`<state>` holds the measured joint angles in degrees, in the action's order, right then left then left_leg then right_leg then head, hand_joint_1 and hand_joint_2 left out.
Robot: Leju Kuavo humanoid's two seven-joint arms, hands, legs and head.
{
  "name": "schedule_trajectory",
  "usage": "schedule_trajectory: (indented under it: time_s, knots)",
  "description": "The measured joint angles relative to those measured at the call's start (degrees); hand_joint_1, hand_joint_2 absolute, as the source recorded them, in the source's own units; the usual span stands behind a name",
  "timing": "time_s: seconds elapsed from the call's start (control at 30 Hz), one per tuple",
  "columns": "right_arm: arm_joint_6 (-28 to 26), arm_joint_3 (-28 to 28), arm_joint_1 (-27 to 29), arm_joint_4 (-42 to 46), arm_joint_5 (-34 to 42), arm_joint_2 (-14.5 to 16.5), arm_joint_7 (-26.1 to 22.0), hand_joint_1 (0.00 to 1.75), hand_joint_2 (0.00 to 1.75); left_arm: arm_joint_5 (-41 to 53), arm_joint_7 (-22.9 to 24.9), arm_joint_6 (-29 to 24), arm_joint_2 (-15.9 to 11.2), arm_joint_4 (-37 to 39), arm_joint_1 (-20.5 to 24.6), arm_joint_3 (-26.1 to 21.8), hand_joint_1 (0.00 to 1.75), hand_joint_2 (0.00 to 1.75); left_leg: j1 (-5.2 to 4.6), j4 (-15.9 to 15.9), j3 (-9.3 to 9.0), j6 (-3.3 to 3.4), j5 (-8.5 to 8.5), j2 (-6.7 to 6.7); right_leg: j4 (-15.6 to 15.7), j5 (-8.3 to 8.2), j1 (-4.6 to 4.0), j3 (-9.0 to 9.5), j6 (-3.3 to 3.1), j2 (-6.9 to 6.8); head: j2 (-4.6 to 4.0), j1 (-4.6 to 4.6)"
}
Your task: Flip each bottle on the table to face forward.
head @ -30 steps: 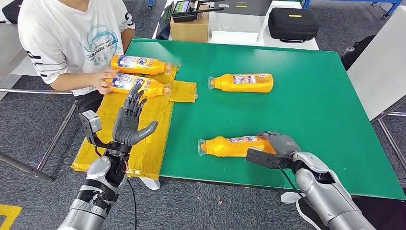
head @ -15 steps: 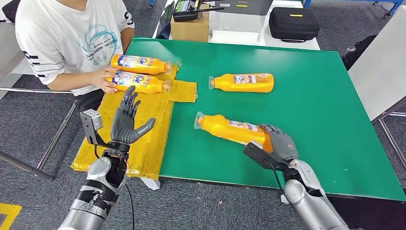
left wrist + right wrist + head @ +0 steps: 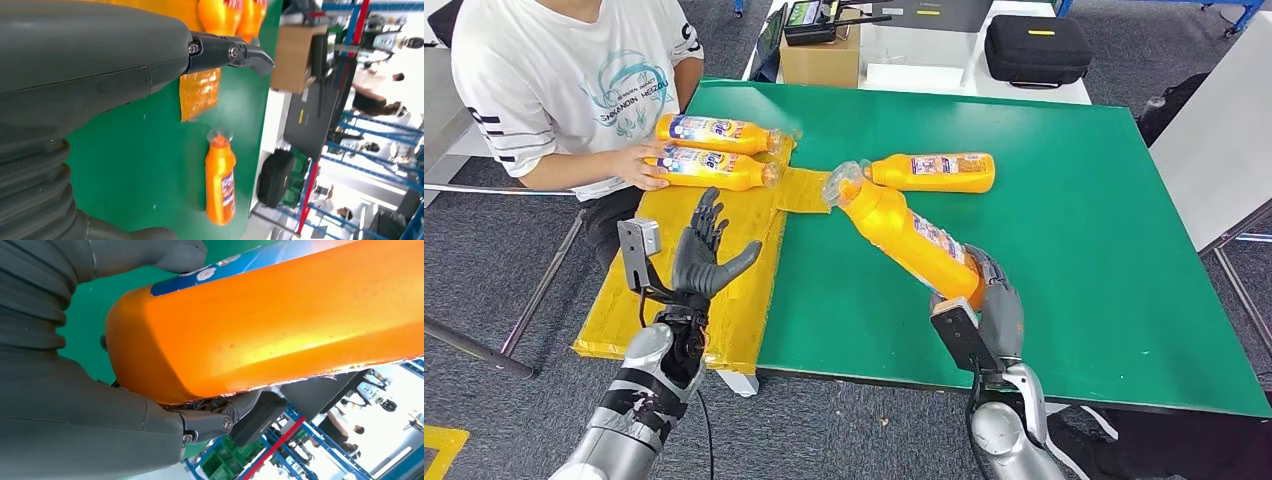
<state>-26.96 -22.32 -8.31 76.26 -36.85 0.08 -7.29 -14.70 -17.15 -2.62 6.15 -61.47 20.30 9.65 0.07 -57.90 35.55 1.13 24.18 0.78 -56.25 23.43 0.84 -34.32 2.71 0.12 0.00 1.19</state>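
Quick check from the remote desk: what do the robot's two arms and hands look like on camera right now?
Both arms are silver metal with dark joint sections. The left hand and right hand have a grey ribbed cover, a thick grey thumb and darker fingers. A small box-shaped camera sits at each wrist, pale grey on the left arm and dark on the right arm. A thin black cable runs along the left arm.

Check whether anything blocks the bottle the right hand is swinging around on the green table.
The held bottle, gripped at its base by the right hand, is raised with its cap well above the level of the far bottle lying on the table. That bottle is not blocking it; the two do not touch.
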Motion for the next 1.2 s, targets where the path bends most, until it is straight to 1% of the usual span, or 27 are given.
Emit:
schedule_trajectory:
  time_s: [0.13,0.23,0.33,0.4,0.53,0.6,0.73,0.8,0.9,1.03,1.2]
  knots:
    - [-0.1,0.1,0.3,0.1,0.5,1.3,-0.2,1.75,1.75,-0.6,0.4,0.2,0.3,1.0,0.8,0.7,0.0,1.75,0.0,0.0,0.01,0.0,0.0,0.01,0.0,0.0,0.0,-0.01,0.0,0.0,0.0,0.01]
    - [0.0,0.1,-0.1,-0.2,2.5,2.1,-1.3,1.75,1.75,-2.0,1.8,1.1,0.4,1.7,1.5,1.6,0.0,1.75,0.0,0.0,0.02,0.0,0.0,0.02,0.0,0.0,-0.01,-0.01,0.0,-0.01,0.0,0.01]
    - [-0.4,-0.3,-2.5,-2.7,4.3,3.5,-3.8,1.75,1.75,-4.2,3.8,3.0,0.9,2.8,3.0,3.7,0.0,1.75,0.0,0.0,0.02,0.0,0.0,0.01,0.0,0.0,0.0,-0.01,0.0,0.0,0.0,0.01]
    - [-1.8,-1.2,-5.0,-5.9,3.9,4.5,-5.2,1.75,1.75,-5.6,4.8,4.1,1.4,3.6,4.3,5.6,0.0,1.75,0.0,0.0,0.02,0.01,-0.02,0.01,0.0,-0.01,0.0,0.0,0.0,0.0,0.0,0.0]
    - [-7.6,-3.1,-10.1,-13.6,-0.6,6.3,-5.0,1.75,1.75,-7.9,6.1,4.6,2.2,4.4,6.6,9.4,0.0,1.75,0.0,0.0,0.01,0.03,-0.07,0.04,0.0,-0.03,0.0,0.03,0.02,-0.01,-0.01,0.01]
    - [-9.0,-3.7,-11.8,-16.5,-1.7,6.8,-4.7,1.75,1.75,-8.4,6.3,4.6,2.4,4.5,7.3,10.6,0.0,1.75,0.0,0.0,0.01,0.02,-0.07,0.04,0.0,-0.03,0.0,0.03,0.02,-0.01,0.0,0.01]
    - [-9.7,-4.3,-13.6,-20.3,-2.4,7.4,-4.6,1.75,1.75,-8.8,6.4,4.6,2.5,4.7,8.1,11.9,0.0,1.75,0.0,0.0,0.02,0.02,-0.06,0.05,0.0,-0.02,0.0,0.01,0.02,-0.02,0.0,0.01]
    - [-10.8,-4.4,-14.2,-21.7,-3.8,7.6,-4.1,1.75,1.75,-9.3,6.5,4.6,2.5,4.7,8.2,12.4,0.0,1.75,0.0,0.0,0.04,0.01,-0.05,0.06,0.0,-0.02,-0.01,-0.01,0.02,-0.02,0.0,0.01]
    - [-12.2,-4.3,-14.9,-23.8,-8.3,8.1,-3.6,1.75,1.75,-10.3,7.0,4.5,2.6,4.7,8.7,13.0,0.0,1.75,0.0,0.0,0.04,0.01,-0.05,0.05,0.0,-0.01,-0.01,-0.02,0.02,-0.01,0.0,0.01]
    - [-12.6,-2.6,-15.6,-26.4,-14.9,9.5,-3.5,1.75,1.75,-11.4,7.5,3.9,3.0,4.7,9.3,13.9,0.0,1.75,0.0,0.0,0.04,0.02,-0.05,0.05,0.0,-0.02,0.0,-0.01,0.02,-0.02,-0.01,0.01]
    - [-12.8,-0.6,-16.9,-29.8,-19.4,10.8,-2.6,1.75,1.75,-12.0,8.2,2.3,3.8,4.6,9.9,14.6,0.0,1.75,0.0,0.0,0.04,0.02,-0.06,0.06,0.0,-0.02,0.0,-0.01,0.02,-0.02,-0.01,0.0]
